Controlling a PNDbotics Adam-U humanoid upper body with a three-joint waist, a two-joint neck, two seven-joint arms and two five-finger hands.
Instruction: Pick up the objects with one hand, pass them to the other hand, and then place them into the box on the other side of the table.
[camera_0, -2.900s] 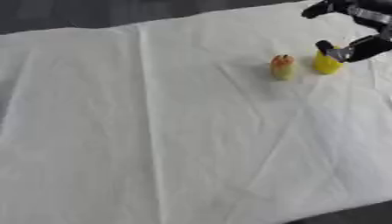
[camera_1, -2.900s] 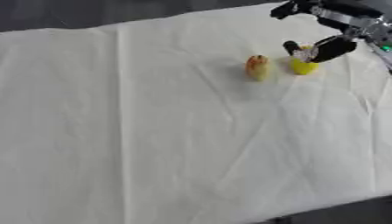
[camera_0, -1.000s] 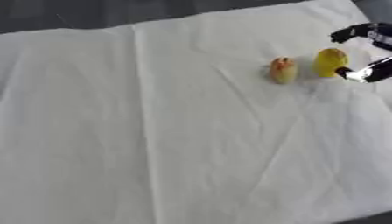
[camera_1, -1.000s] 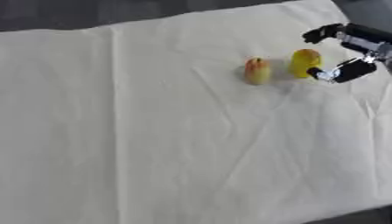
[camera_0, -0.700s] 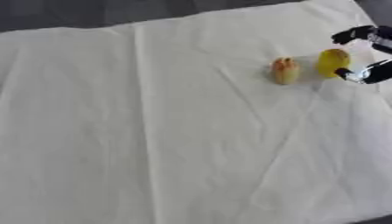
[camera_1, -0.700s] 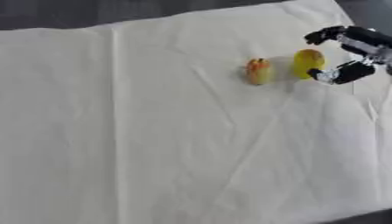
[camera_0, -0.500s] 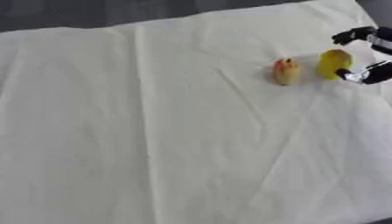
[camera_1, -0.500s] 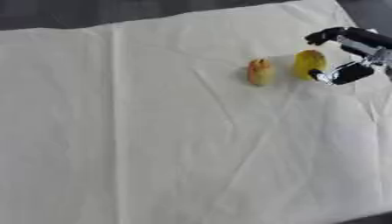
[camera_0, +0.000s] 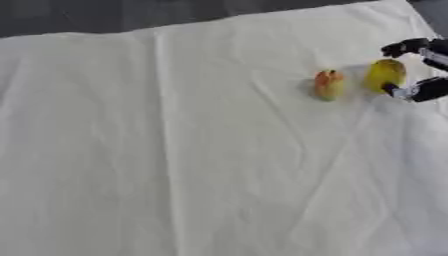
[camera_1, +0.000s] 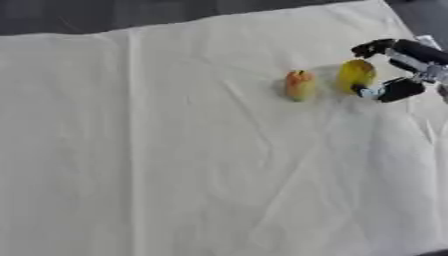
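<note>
White cloth covers the table. Right hand brackets the yellow fruit, fingers curled but not yet closed; seat both sides squarely before lifting.

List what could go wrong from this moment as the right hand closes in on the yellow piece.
The right hand brackets the yellow object with fingers not clearly closed; it might tip or slip out. The orange-yellow object stands close beside it and could get knocked. The white cloth is wrinkled, so it might drag. No box is in view.
</note>
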